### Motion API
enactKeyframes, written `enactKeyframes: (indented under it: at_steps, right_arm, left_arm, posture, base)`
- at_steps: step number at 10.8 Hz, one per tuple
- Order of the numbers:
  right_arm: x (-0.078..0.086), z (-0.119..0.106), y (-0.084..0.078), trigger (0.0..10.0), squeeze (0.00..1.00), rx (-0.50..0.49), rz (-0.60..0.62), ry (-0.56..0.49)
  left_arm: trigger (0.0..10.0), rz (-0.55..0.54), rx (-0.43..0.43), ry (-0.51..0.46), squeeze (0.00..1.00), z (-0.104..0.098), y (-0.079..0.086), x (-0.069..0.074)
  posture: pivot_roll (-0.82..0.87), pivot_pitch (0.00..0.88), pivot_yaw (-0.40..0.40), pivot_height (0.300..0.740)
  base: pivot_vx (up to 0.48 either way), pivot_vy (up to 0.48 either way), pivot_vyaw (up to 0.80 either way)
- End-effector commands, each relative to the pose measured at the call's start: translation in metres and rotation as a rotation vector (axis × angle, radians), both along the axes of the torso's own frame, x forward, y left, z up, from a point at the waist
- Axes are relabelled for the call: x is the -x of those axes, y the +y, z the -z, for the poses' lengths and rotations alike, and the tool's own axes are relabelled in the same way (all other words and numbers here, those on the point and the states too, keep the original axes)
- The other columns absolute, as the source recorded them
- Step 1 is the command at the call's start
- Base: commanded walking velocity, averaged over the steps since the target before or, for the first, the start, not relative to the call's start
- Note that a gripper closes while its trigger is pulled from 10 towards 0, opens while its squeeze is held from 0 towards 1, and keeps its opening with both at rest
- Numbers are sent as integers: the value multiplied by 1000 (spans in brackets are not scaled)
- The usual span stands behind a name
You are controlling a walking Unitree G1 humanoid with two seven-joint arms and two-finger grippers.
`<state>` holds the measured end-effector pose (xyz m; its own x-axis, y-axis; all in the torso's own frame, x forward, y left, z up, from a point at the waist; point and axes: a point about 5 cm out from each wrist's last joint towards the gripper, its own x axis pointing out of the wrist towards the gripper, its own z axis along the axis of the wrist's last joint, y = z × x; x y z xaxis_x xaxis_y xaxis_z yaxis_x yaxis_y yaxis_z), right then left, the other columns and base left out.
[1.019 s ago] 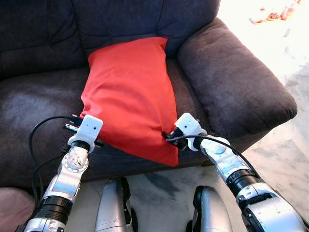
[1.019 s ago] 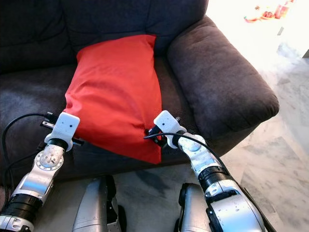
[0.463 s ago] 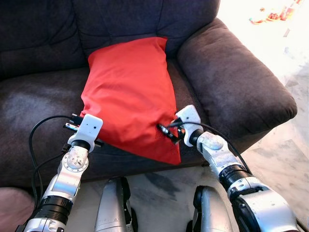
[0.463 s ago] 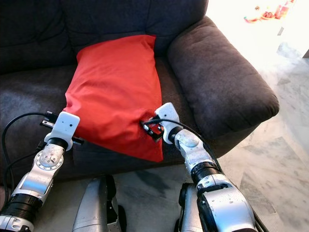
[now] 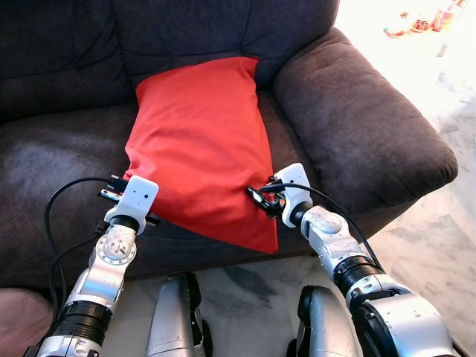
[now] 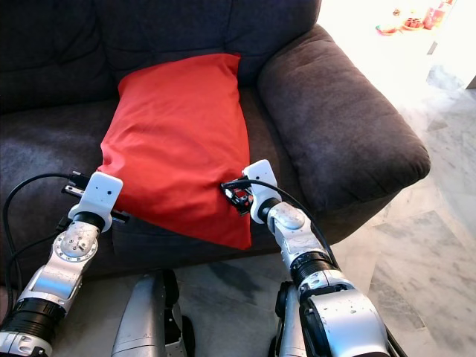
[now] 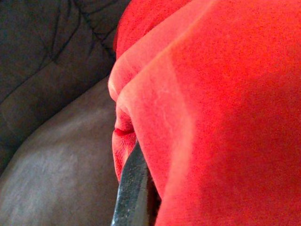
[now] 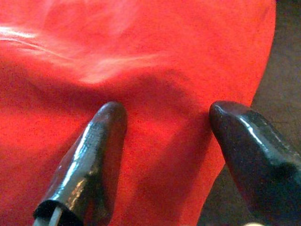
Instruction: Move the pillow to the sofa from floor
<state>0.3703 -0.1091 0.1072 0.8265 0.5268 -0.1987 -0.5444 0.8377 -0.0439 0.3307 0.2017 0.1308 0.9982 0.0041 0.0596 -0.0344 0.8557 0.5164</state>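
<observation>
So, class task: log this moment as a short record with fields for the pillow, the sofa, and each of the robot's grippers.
pillow: red pillow, lying on the seat, top end against the backrest
sofa: dark brown sofa, armrest to the robot's right
left gripper: left gripper at the pillow's near left corner, one finger under the fabric
right gripper: right gripper, jaws open, over the pillow's near right edge

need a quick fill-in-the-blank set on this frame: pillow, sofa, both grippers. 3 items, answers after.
1. The pillow is coloured ____.
2. The pillow lies on the seat of the dark ____, leaning against its backrest.
3. In the right wrist view, the right gripper has its two black fingers ____, with pillow fabric beyond them; the left gripper sits at the pillow's other near corner.

Missing words: red; sofa; open
</observation>
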Motion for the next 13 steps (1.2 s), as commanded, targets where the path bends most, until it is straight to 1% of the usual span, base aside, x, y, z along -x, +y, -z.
enactKeyframes:
  at_steps: [1, 5, 7, 8, 9, 10, 11, 13]
  right_arm:
    - [-2, -2, 1, 0, 0, -12, 7, 8]
    - [-2, -1, -5, 0, 0, -21, 33, 14]
    - [-7, -11, -10, 0, 0, -28, 75, -28]
    - [-18, -34, -18, 0, 0, -73, 159, -107]
    - [-28, -66, -23, 0, 0, -114, 205, -216]
    - [-38, -112, -29, 10000, 0, -187, 269, -368]
    - [-39, -150, -33, 10000, 0, -273, 303, -499]
    - [-35, -178, -29, 10000, 0, -333, 298, -619]
  left_arm:
    - [10000, 19, -14, -31, 0, -6, -3, 0]
    - [10000, 20, -8, -30, 0, -6, -4, 0]
    - [10000, 20, -8, -37, 0, -7, -5, 0]
    - [10000, 7, 15, -66, 0, -14, -4, -2]
    - [10000, -19, 67, -111, 0, -25, -1, -5]
    - [10000, -32, 145, -187, 0, -44, 1, -8]
    - [10000, -21, 210, -268, 0, -65, -1, -9]
    - [10000, 19, 248, -333, 0, -84, -8, -9]
  posture:
    - [96, 149, 35, 547]
    - [91, 139, 38, 547]
    - [94, 134, 39, 547]
    - [96, 136, 40, 547]
    - [92, 139, 40, 547]
    - [89, 140, 38, 547]
    - [87, 139, 33, 547]
    - [88, 140, 31, 547]
  base:
    - [0, 0, 0]
    - [0, 0, 0]
    - [0, 0, 0]
    - [0, 0, 0]
    - [0, 0, 0]
    - [0, 0, 0]
    - [0, 0, 0]
    - [0, 0, 0]
